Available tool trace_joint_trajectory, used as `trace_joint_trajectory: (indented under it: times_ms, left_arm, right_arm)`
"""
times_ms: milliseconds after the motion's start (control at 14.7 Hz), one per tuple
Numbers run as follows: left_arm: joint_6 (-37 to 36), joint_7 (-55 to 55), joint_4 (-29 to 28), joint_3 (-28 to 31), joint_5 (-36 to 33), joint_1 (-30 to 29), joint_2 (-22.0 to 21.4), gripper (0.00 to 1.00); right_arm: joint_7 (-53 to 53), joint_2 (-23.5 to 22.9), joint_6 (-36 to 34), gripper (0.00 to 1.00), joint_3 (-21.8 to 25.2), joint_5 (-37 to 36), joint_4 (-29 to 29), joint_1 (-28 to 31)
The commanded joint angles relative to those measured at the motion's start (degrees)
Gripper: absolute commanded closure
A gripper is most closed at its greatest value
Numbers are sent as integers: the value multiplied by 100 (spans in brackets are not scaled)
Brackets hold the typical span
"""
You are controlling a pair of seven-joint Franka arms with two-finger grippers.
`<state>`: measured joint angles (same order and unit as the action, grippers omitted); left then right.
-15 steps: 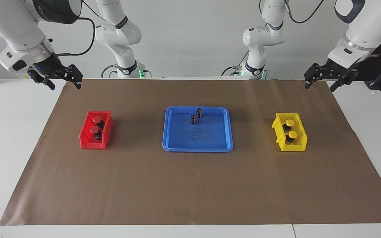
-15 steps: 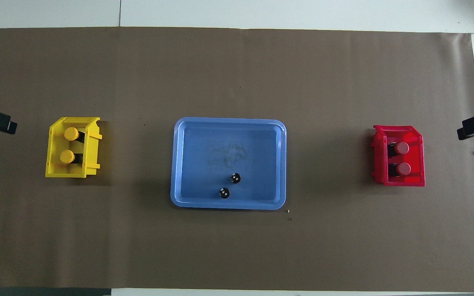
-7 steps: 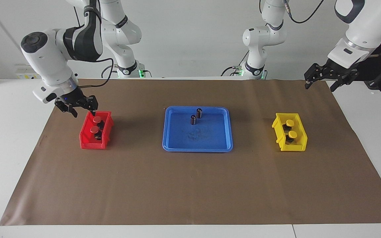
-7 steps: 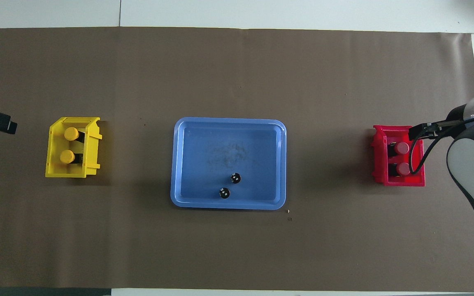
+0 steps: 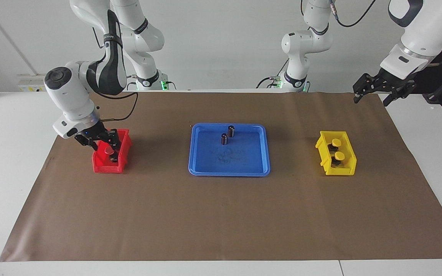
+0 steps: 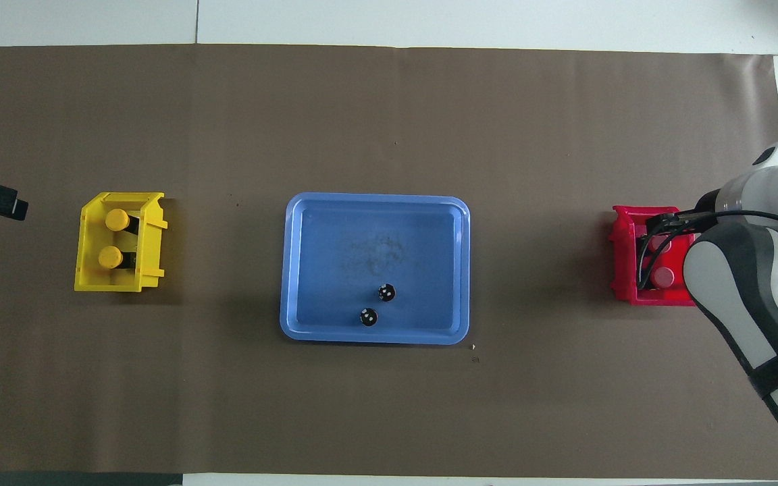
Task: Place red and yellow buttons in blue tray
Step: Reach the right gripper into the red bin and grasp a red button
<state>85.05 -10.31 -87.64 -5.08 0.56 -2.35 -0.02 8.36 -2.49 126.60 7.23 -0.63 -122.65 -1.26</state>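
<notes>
While coming down above red bin [image 5: 100, 163] | right end effector [image 5: 104, 142] over red buttons [image 5: 109, 151]

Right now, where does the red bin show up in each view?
Facing view: the red bin sits at the picture's left, under the right gripper.
Overhead view: the red bin sits at the picture's right edge, partly covered by the right arm.
Shared landmark: the blue tray, mid-table in both.
</notes>
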Motion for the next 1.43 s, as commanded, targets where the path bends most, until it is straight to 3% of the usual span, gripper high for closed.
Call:
trace_joint_trajectory:
  times_ms: [0,749,1021,1157,1293,1361]
  left_arm:
    - [-23,-14,-175,-10,-100,-19,-165,0]
    - [-102,47,-175,-72,-100,77,-165,0]
    - [-146,65,-166,-54,-100,60,-165,0]
    - [-155,-14,-175,-37,-100,33,-165,0]
    - [-164,-372,-175,-10,-100,25,-173,0]
    - [-173,-740,-166,33,-100,16,-165,0]
  right_arm:
    - [105,82,374,32,-29,63,-320,55]
    - [350,12,612,34,-29,63,-550,135]
    - [455,56,857,39,-29,63,-778,143]
    - [482,56,849,50,-29,63,-778,143]
    - [482,47,823,82,-29,54,-752,135]
    - [500,38,779,89,-29,54,-691,143]
